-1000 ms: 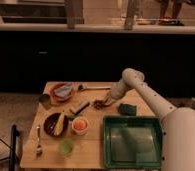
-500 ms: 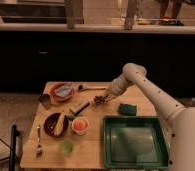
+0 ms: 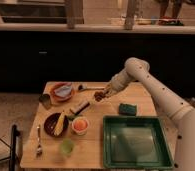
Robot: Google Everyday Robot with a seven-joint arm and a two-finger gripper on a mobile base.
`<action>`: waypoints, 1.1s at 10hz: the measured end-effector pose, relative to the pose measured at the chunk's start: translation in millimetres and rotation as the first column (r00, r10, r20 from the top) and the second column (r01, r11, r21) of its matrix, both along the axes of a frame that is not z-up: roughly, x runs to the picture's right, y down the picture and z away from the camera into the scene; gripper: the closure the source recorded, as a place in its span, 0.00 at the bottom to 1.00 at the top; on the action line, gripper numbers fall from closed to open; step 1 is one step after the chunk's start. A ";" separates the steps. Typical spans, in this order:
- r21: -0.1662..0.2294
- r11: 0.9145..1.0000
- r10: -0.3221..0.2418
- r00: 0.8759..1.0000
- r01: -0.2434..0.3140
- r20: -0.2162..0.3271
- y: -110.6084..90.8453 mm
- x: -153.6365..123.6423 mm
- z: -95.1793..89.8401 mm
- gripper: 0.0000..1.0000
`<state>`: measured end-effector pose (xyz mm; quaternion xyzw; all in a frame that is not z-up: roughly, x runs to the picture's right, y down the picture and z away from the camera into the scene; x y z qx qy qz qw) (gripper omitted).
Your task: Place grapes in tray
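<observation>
The grapes (image 3: 98, 96) are a small dark reddish bunch near the middle of the wooden table (image 3: 141, 100), left of the green sponge. My gripper (image 3: 104, 93) is right at the bunch, at the end of the white arm that reaches in from the right. The large dark-green tray (image 3: 136, 141) stands at the table's front right, empty, well below and to the right of the gripper and grapes.
A green sponge (image 3: 127, 108) lies just above the tray. To the left are an orange plate with a blue cloth (image 3: 62, 91), a dark bowl with yellow food (image 3: 56, 124), an orange cup (image 3: 80, 125), a green cup (image 3: 67, 147), a fork (image 3: 39, 140) and a bar (image 3: 80, 106).
The arm has risen and the gripper has moved up over the table with the grapes. The other things have not moved.
</observation>
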<state>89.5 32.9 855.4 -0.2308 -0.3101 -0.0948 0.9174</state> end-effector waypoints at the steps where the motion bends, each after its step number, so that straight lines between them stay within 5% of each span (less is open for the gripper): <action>1: 0.000 1.000 0.004 1.000 -0.004 -0.005 3.9 10.6 -8.3 1.00; 4: 0.008 1.000 0.005 1.000 -0.005 0.003 -0.8 33.7 -41.4 1.00; 11: -0.013 0.999 0.030 1.000 -0.030 -0.002 33.3 74.3 -82.2 1.00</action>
